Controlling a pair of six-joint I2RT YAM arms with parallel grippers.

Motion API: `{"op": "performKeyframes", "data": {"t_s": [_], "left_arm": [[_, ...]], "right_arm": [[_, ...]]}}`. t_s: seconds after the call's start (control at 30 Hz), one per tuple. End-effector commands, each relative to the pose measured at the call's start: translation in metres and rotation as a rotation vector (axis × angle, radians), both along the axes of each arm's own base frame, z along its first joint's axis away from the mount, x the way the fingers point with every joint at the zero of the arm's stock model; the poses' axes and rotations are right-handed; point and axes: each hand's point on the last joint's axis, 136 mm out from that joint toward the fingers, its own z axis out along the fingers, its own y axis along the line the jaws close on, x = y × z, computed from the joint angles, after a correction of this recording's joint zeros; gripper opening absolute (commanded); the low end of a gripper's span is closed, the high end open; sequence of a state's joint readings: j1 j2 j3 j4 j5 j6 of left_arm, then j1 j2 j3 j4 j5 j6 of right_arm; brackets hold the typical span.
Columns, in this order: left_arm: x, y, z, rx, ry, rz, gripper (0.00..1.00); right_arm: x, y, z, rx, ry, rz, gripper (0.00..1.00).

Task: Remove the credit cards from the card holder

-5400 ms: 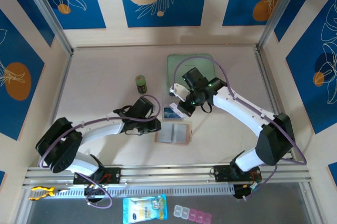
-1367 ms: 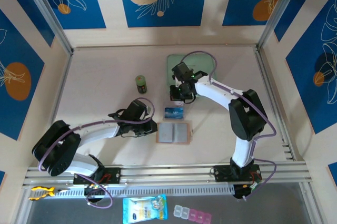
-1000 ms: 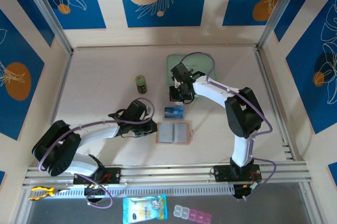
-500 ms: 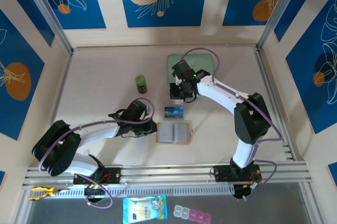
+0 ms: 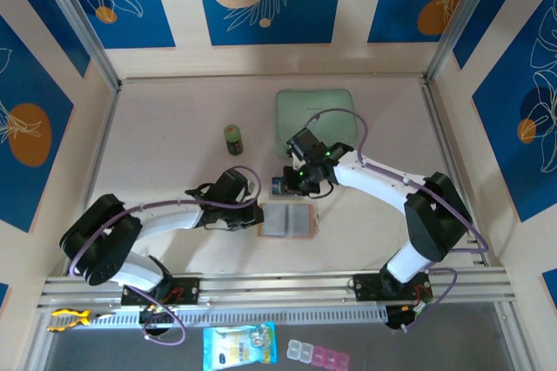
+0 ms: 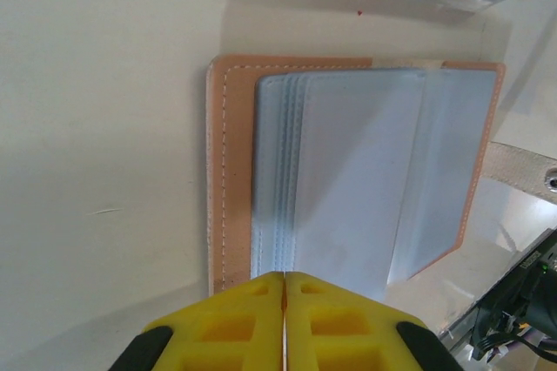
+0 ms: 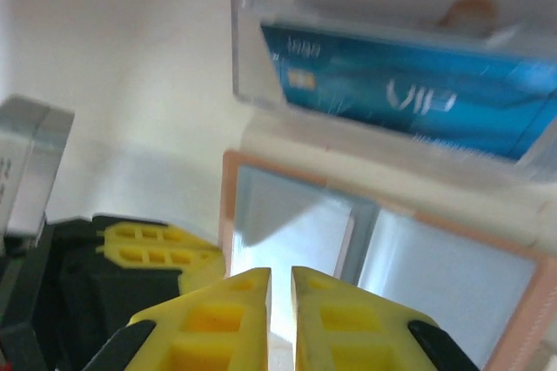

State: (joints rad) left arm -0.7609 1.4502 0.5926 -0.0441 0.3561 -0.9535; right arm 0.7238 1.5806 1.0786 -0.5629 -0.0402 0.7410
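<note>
The card holder (image 5: 287, 221) lies open on the table, tan-edged with grey-clear pockets (image 6: 365, 179). My left gripper (image 6: 285, 277) is shut, its yellow tips resting on the holder's left edge (image 5: 258, 214). A blue credit card (image 7: 409, 97) with white print lies just behind the holder, in a clear plastic box. In the top view only its left end (image 5: 277, 185) shows. My right gripper (image 7: 280, 272) hovers over the holder's back edge, close to that card (image 5: 293, 188). Its jaws are a narrow gap apart with nothing between them.
A mint-green case (image 5: 315, 112) lies at the back middle, and a small dark jar (image 5: 232, 138) stands to its left. The left gripper's yellow fingers (image 7: 165, 253) sit close beside the right gripper's tips. Metal frame rails border the table.
My right arm has swung from the green case's front edge toward me, down over the blue card and holder, and its jaws have parted slightly. The left gripper stays shut at the holder's edge.
</note>
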Motion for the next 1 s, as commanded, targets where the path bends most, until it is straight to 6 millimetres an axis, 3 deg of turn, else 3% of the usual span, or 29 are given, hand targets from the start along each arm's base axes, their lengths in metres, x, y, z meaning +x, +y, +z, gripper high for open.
{"op": "performKeyframes", "data": {"t_s": [0.0,0.27,0.6,0.97], "left_arm": [[-0.01,0.001,-0.008,0.006,0.034,-0.009,0.08],[-0.014,0.012,-0.019,0.065,0.049,-0.005,0.08],[-0.017,0.016,-0.022,0.08,0.061,0.005,0.08],[-0.019,0.018,-0.023,0.089,0.072,0.008,0.08]], "right_arm": [[-0.026,0.014,0.0,0.09,0.089,-0.006,0.16],[-0.056,0.021,-0.023,0.092,0.177,0.016,0.25],[-0.061,0.031,-0.038,0.101,0.219,0.037,0.31],[-0.06,0.028,-0.056,0.05,0.233,0.04,0.32]]}}
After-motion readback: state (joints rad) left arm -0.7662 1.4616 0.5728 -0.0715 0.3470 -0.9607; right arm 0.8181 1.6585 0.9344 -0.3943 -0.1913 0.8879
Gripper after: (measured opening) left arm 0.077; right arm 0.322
